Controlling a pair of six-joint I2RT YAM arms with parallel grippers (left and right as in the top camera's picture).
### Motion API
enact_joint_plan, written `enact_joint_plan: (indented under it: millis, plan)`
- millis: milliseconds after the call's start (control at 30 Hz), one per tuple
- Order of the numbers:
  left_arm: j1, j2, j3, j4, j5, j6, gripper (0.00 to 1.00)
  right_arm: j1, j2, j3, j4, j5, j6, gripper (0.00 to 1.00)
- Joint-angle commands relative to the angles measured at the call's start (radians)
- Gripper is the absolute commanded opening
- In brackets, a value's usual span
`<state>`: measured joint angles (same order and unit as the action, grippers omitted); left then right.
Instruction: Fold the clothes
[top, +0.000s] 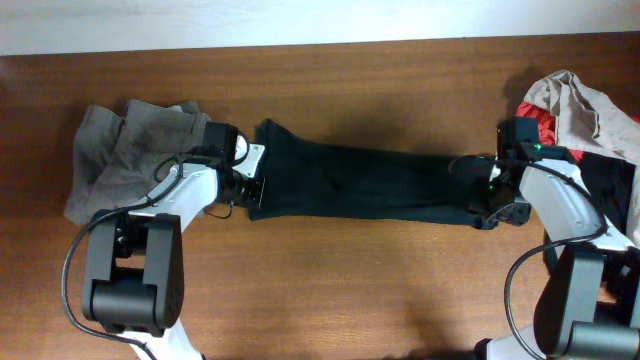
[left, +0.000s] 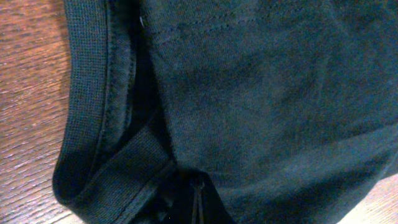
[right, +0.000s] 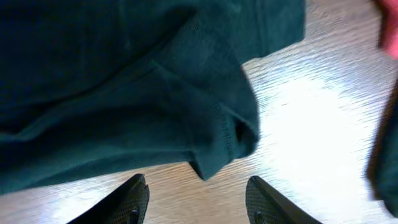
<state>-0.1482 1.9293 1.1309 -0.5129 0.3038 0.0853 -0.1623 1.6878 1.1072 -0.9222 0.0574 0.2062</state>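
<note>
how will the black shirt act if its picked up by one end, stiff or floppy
Probably floppy: the black shirt lies in soft folds and its hem curls over, so it would likely sag from wherever held. It looks thin, so probably light. Pushed across the wooden table, it may bunch rather than slide.

Spread fingers (right: 127, 202) below black T-shirt (right: 112, 93)

T-shirt (top: 360, 185): on table (top: 350, 80), laid out left to right | trousers (top: 125, 150): left of T-shirt, just beside | garment pile (top: 585, 120): right of T-shirt, near | left gripper (top: 250, 190): at T-shirt's left end | right gripper (top: 488, 213): at T-shirt's right end
</note>
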Motion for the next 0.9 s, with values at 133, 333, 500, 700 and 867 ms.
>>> enact_joint_plan:
  millis: [133,333,500,700,867]
  plan:
    - [0.014,0.086,-0.032,0.001,-0.109,-0.006,0.00,-0.002,0.003,-0.115,0.090,0.051,0.151,0.56]
    - [0.014,0.086,-0.032,0.001,-0.109,-0.006,0.00,-0.002,0.004,-0.208,0.217,0.106,0.198,0.55]
    - [0.014,0.086,-0.032,0.001,-0.109,-0.006,0.00,-0.002,0.004,-0.243,0.231,0.235,0.271,0.40]
    - [0.014,0.086,-0.032,0.001,-0.109,-0.006,0.00,-0.003,0.003,-0.241,0.268,0.496,0.272,0.22]
    - [0.014,0.086,-0.032,0.001,-0.110,-0.014,0.00,0.001,0.003,-0.208,0.367,0.527,0.092,0.20]
